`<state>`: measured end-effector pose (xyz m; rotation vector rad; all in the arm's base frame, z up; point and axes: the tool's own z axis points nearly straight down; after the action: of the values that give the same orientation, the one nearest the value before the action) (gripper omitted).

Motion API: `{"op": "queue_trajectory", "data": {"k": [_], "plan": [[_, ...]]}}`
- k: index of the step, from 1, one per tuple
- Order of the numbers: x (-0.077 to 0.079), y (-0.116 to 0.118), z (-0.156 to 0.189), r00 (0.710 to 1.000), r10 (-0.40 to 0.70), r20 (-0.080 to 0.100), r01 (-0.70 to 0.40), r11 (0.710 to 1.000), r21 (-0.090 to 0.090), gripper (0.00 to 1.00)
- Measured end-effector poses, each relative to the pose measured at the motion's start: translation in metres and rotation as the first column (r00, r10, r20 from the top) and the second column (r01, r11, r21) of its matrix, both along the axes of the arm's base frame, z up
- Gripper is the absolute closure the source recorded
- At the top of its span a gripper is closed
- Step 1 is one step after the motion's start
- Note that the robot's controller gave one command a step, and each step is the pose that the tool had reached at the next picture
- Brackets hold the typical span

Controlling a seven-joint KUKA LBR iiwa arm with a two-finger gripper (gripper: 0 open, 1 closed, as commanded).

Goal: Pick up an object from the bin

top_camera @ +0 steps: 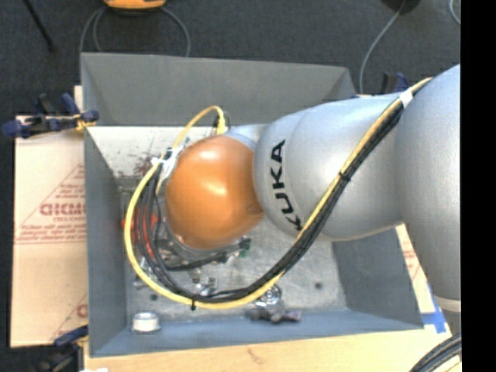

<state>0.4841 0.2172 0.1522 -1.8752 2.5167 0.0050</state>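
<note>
Silver arm (349, 177) looms nearest, reaching in from the right. Bin (209, 84), left to right:
- white round cap (144, 322) in the near-left corner
- orange wrist cover (213, 192) low over centre-left, hiding the tool; wide or narrow, cannot tell
- grey metal piece (271, 307) by the near wall

Likely the grasp step, target hidden beneath. Next calls for a clean straight lift. Bin bottom grey, scuffed; dark room floor (232, 22) beyond.

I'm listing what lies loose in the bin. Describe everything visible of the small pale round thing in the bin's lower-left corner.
The small round thing is whitish-grey, like a low cap or disc, material unclear. It lies flat on the bin floor, close to the corner walls, apart from the robot's yellow cable loop; nothing visibly touches it.
</note>
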Motion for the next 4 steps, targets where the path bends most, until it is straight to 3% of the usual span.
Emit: {"op": "queue_trajectory", "data": {"k": [1,2,3,4], "plan": [[0.079,-0.005,-0.078,1.000,-0.016,0.004,0.016,1.000,-0.001,0.00],[0.090,-0.007,-0.058,0.999,-0.048,0.005,0.048,0.999,0.001,0.00],[0.071,-0.032,-0.078,0.993,-0.118,0.008,0.118,0.993,0.008,0.00],[0.016,-0.121,-0.037,0.994,-0.105,0.000,0.105,0.994,-0.005,0.00]]}}
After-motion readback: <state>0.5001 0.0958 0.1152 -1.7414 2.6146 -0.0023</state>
